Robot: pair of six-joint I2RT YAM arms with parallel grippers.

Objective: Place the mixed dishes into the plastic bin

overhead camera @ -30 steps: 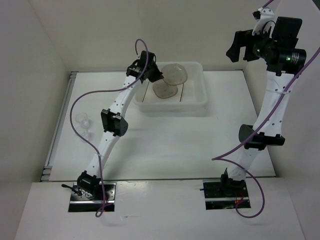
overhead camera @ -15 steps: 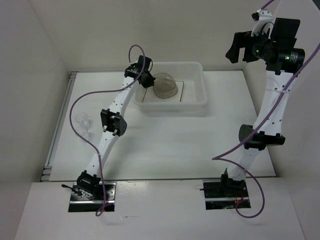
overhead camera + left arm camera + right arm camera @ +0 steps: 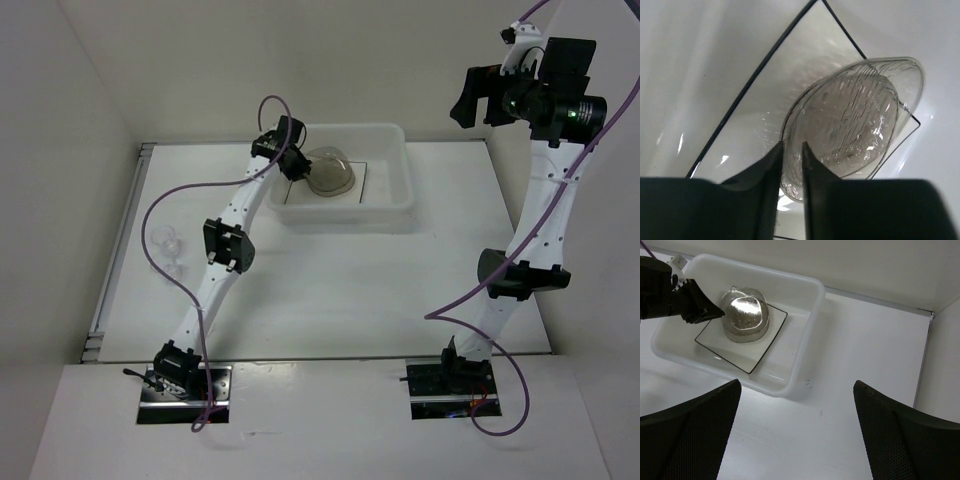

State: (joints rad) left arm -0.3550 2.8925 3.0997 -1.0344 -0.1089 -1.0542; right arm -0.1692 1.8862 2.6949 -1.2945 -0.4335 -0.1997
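The left hand point(image 3: 790, 160) seems to be letting go of the rim of a saucer point(image 3: 855, 120) lying over the plate point(image 3: 765, 100) in the bin point(image 3: 400, 203), so next it should fetch the cups point(image 3: 166, 245) from the bench point(image 3: 350, 290); the right hand point(image 3: 480, 95) hangs high, spread.

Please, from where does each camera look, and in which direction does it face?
Top external: above and behind the bases, looking down on the table; left arm and right arm show whole.
Left wrist: inside the plastic bin, facing down; its fingers release a saucer over the square plate.
Right wrist: high up, facing down at the bin; its open fingers show.
All three share saucer and plate.
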